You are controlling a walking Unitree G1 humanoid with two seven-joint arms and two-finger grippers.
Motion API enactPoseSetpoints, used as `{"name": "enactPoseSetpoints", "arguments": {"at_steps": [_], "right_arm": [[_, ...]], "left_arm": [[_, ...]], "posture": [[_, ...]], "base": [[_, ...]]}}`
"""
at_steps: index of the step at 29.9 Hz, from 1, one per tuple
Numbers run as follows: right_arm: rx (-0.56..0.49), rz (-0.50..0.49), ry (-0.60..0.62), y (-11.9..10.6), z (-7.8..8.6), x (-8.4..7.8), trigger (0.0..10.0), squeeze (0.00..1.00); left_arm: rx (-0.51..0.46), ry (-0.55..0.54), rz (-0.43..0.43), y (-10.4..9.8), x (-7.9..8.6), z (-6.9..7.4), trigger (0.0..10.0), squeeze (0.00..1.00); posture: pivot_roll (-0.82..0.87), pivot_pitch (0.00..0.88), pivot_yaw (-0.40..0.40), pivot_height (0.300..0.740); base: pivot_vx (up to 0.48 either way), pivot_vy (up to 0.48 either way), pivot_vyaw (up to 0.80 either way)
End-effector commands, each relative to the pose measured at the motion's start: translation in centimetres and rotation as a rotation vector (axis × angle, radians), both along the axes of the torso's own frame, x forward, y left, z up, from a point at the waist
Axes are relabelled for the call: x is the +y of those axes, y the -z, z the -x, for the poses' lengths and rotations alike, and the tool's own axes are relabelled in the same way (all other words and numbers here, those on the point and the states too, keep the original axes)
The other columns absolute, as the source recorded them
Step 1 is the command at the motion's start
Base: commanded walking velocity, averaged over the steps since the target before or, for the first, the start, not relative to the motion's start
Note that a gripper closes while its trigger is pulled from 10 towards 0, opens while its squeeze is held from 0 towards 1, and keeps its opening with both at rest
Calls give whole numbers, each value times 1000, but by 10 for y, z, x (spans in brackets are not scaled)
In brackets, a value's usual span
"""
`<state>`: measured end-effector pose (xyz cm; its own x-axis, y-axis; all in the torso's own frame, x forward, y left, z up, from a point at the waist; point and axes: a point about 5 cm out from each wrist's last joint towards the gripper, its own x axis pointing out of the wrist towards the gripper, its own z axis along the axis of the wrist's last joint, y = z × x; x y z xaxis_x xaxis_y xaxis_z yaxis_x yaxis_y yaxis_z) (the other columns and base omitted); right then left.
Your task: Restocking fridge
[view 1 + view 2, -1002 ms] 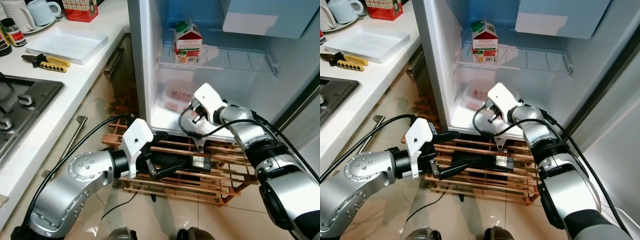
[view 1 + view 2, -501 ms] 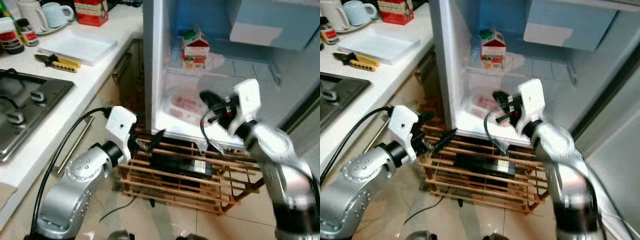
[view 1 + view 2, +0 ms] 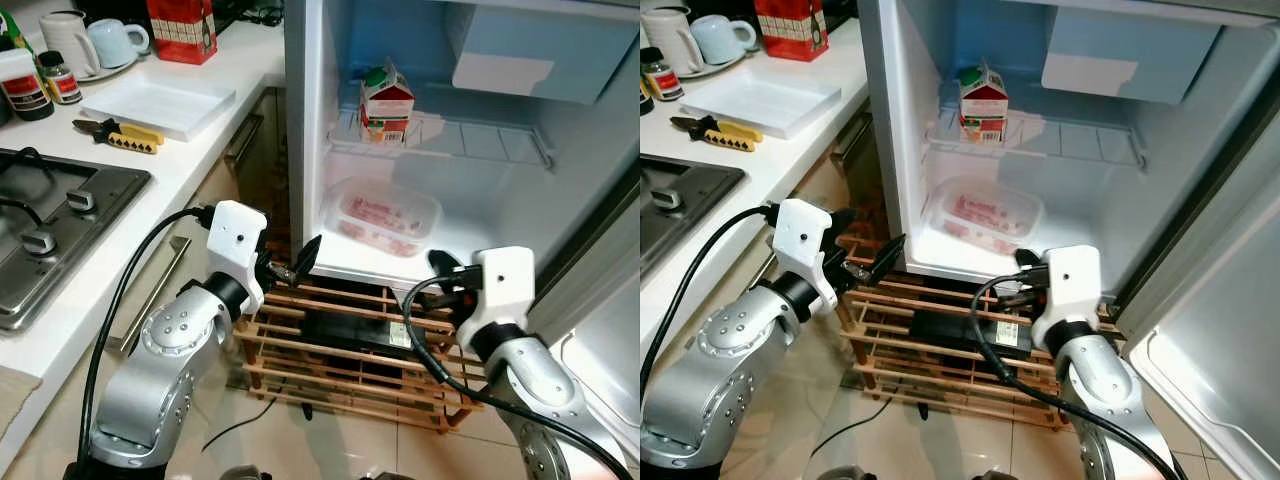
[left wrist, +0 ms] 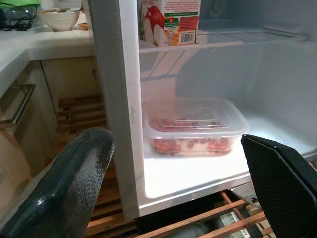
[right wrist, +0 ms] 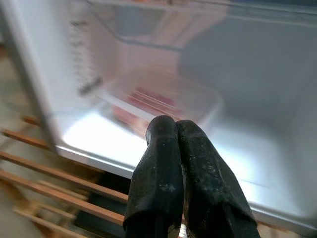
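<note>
The left arm is bent at the elbow, its silver forearm raised and its wrist angled forward. The left gripper [image 4: 188, 183] holds its two black fingers [image 4: 64, 188] spread wide apart, nothing between them. The right arm reaches forward and low, and the right gripper [image 5: 176, 163] has its fingers pressed together, touching along their length.
</note>
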<state>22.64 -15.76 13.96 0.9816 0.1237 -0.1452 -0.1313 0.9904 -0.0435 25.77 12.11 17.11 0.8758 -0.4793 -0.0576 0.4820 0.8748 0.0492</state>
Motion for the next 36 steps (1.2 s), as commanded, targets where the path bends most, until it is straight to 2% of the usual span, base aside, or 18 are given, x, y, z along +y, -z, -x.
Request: {"name": "enactPoseSetpoints", "arguments": {"at_steps": [1, 7, 11, 24, 36], "right_arm": [[-2, 17, 33, 2, -1, -5, 10000, 0], [-21, 8, 68, -2, -6, -9, 10000, 0], [-21, 39, 101, -1, -8, -11, 10000, 0], [4, 93, 91, 6, -9, -9, 10000, 0], [28, 27, 110, 10, -6, -9, 10000, 0]], "left_arm": [[18, -9, -16, 4, 1, 2, 10000, 0], [27, -14, -26, 5, 3, 1, 10000, 0], [20, -29, -35, 3, 6, -5, 10000, 0], [16, -24, -35, 2, 4, -4, 10000, 0], [9, -6, -31, 2, 3, -3, 10000, 0]], "posture": [[-3, 0, -2, 740], [-2, 0, -8, 740], [0, 6, -13, 740], [6, 8, -16, 740], [-4, 3, -8, 740]], "base": [[0, 0, 0], [-129, 0, 0], [-262, 0, 0], [-261, 0, 0], [0, 0, 0]]}}
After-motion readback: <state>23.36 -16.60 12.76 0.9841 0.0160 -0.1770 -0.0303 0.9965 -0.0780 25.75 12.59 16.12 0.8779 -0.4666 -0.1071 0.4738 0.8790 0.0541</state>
